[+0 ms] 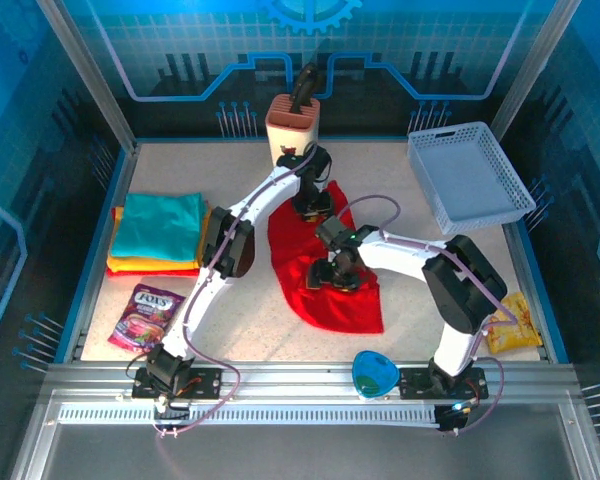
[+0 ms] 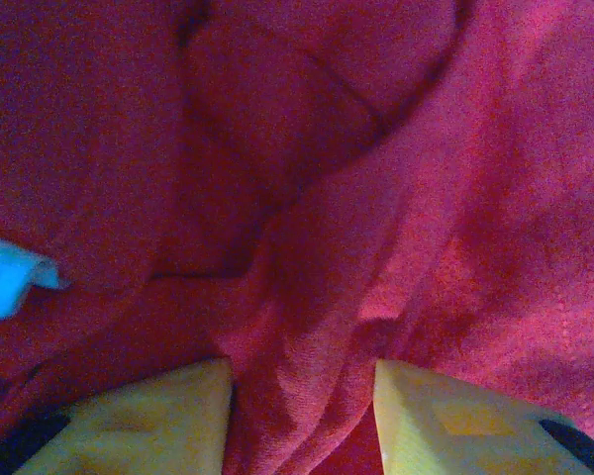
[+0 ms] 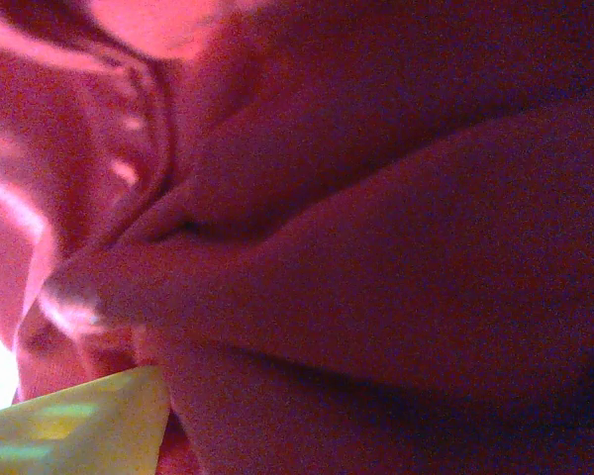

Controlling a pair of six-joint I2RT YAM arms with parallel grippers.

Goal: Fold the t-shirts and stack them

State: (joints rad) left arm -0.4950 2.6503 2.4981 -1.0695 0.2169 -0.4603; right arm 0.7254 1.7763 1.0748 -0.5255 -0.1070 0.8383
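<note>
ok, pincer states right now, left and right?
Left pincer: part open around a fold of the red t-shirt.
Right pincer: pressed into the same shirt; open, not gripping.

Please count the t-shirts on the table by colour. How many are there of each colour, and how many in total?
red t-shirt: 2
teal t-shirt: 1
yellow t-shirt: 1
Total: 4
</note>
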